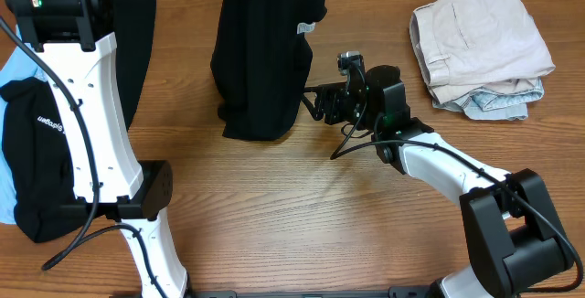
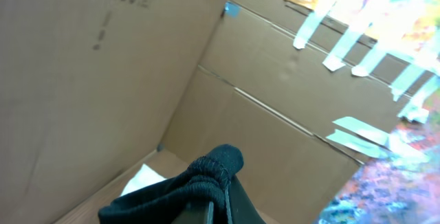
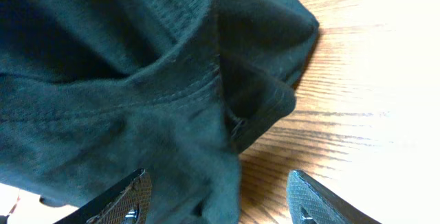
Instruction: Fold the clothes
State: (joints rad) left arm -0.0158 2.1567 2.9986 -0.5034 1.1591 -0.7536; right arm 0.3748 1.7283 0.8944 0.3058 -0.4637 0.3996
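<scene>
The black T-shirt point(image 1: 260, 69) hangs over the middle back of the desk point(image 1: 274, 207), its upper part running out of the overhead view and its small white tag point(image 1: 304, 27) showing on the right edge. The left end effector point(image 2: 216, 200) is clenched on a bunched hem of black cloth (it appears to be the same shirt), with cardboard walls point(image 2: 103, 80) behind it. The right end effector point(image 1: 317, 106) is released. Its fingers point(image 3: 130, 196) stand wide apart, low over the wood at the shirt's lower right corner, with dark fabric lying between them. At the left lies a white-lettered black garment point(image 1: 37, 152) over a light-blue one point(image 1: 7, 197). A folded beige garment point(image 1: 480, 37) lies at the far right.
</scene>
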